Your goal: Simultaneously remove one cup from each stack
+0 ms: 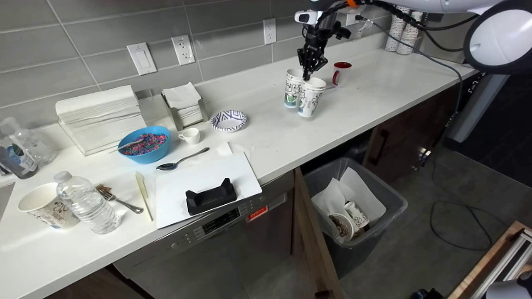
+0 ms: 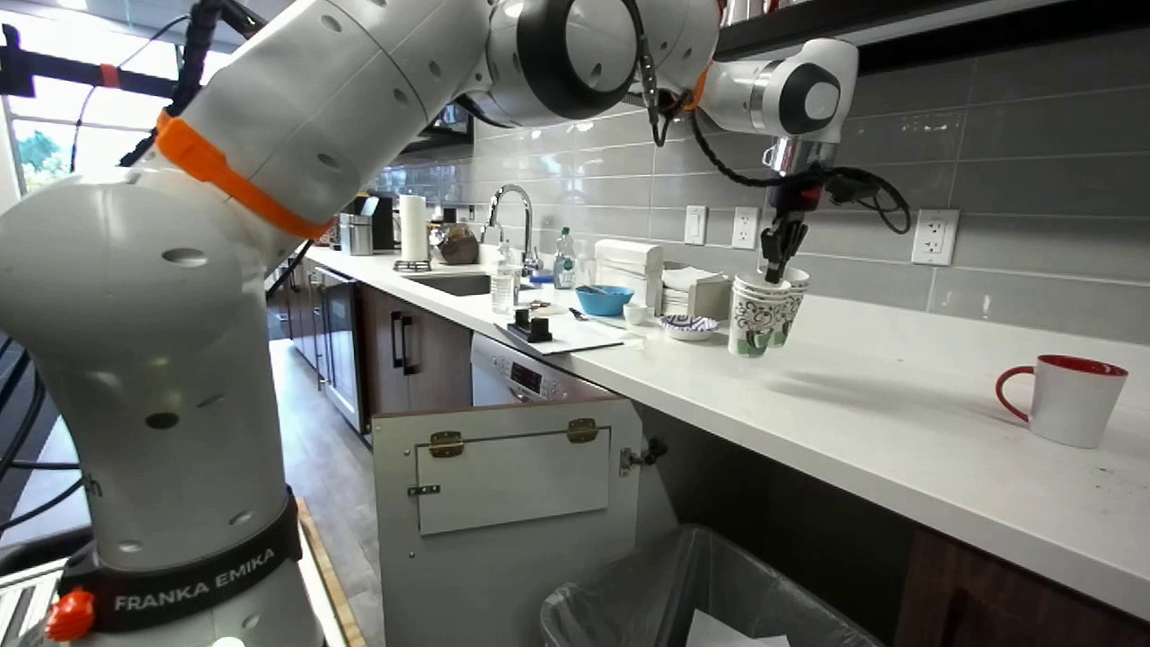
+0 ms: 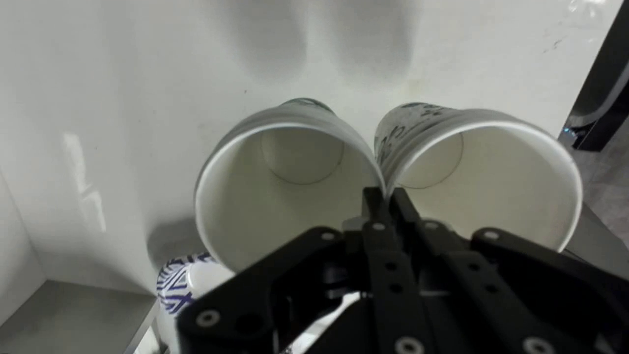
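Note:
Two short stacks of nested white cups with green print hang side by side from my gripper, rims touching. The wall-side stack (image 1: 292, 92) also shows in an exterior view (image 2: 794, 310) and in the wrist view (image 3: 290, 206). The edge-side stack (image 1: 310, 99) also shows in an exterior view (image 2: 755, 316) and in the wrist view (image 3: 496, 182). My gripper (image 3: 386, 196) is shut on the adjoining rims, one finger inside each stack's top cup; it shows in both exterior views (image 1: 306, 77) (image 2: 774, 272). Both stacks tilt slightly. Their offset shadows suggest they are above the counter.
A patterned bowl (image 1: 228, 121) and a napkin holder (image 1: 203, 109) stand beside the stacks on the counter (image 1: 274, 133). A red-and-white mug (image 2: 1075, 403) stands on the other side. An open cabinet door (image 2: 512, 575) and a bin (image 1: 392, 203) are below the counter edge.

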`<state>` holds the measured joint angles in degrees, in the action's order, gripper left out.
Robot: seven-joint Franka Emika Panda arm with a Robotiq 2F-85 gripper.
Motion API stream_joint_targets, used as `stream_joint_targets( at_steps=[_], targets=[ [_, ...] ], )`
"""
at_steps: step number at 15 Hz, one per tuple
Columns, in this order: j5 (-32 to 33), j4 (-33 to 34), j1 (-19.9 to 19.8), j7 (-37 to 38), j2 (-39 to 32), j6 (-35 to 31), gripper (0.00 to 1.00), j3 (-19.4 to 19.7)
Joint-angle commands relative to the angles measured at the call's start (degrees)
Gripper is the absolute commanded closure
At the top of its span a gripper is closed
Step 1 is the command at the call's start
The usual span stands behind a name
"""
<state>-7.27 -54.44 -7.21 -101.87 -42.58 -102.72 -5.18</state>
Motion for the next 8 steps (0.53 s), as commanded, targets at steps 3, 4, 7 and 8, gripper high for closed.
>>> stream_joint_targets(
  at_steps=[3,4,7,8],
  targets=[
    [-13.4,-1.7,-6.4,-6.5,-2.8,-3.2,0.99,-6.4],
    [-15.7,-1.6,-7.4,-7.3,-3.5,-2.6,0.99,-7.3],
    [-22.6,-2.3,-11.0,-10.4,-5.8,-1.6,0.99,-10.2],
    [-24.7,-2.5,-12.1,-11.1,-6.5,-1.4,0.99,-11.0]
  ],
)
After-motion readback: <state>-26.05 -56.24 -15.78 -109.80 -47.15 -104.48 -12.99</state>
